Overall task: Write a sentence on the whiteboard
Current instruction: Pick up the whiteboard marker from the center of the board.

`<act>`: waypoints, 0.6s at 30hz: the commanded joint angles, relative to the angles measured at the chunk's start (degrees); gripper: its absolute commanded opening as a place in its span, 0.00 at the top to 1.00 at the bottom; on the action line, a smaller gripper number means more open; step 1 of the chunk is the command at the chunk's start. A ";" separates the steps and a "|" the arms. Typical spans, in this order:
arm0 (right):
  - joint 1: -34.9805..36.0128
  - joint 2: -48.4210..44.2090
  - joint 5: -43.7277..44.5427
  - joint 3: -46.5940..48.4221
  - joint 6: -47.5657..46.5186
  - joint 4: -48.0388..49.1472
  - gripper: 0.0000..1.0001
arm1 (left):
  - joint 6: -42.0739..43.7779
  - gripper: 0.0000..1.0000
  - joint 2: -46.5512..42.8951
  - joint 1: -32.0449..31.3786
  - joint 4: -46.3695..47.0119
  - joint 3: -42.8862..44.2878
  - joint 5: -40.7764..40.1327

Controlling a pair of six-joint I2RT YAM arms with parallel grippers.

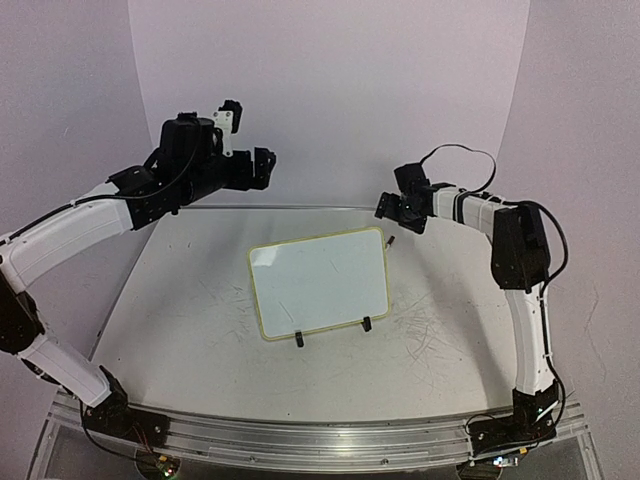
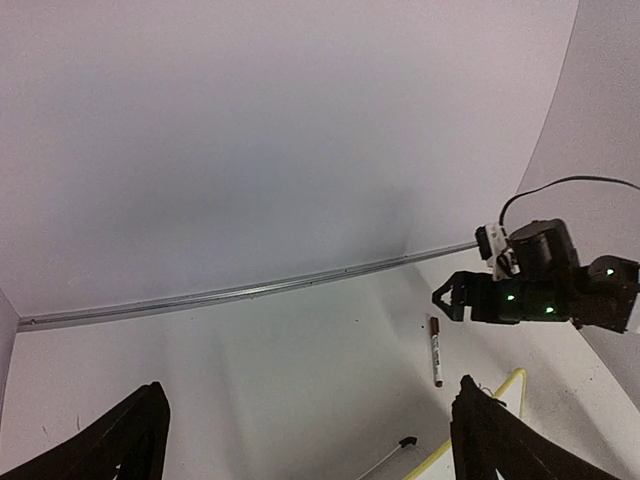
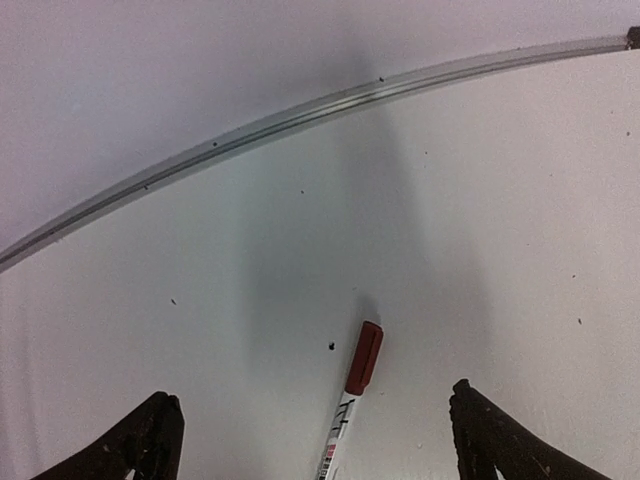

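The whiteboard (image 1: 320, 280), white with a pale yellow-green rim and black clip feet, lies in the middle of the table. Its face looks blank and the sentence is not in view. A corner of the whiteboard's rim (image 2: 503, 392) shows in the left wrist view. A marker (image 3: 350, 400) with a dark red cap lies on the table just past the board's far right corner; in the other views the marker (image 1: 391, 241) (image 2: 435, 351) shows small. My right gripper (image 1: 392, 212) (image 3: 312, 395) hangs open right above it, holding nothing. My left gripper (image 1: 264, 166) (image 2: 310, 392) is raised at the back left, open and empty.
A metal rail (image 3: 300, 115) runs along the table's far edge under the curved white backdrop. Grey scuff marks (image 1: 425, 335) cover the tabletop right of the board. In the left wrist view the right gripper (image 2: 452, 298) shows beside the marker.
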 commanded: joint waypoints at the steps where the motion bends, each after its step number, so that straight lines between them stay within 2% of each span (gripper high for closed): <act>1: 0.35 3.10 4.02 5.35 0.58 -3.81 0.08 | 0.90 0.01 -3.96 0.31 -1.87 0.44 4.75; 12: 1.67 11.64 5.11 12.97 -0.41 -9.22 0.21 | 5.30 0.01 -4.74 0.30 -8.13 3.14 5.35; 18: 1.82 12.83 5.15 12.37 0.62 -11.14 0.28 | 5.30 0.01 -6.43 0.29 -9.41 2.75 5.81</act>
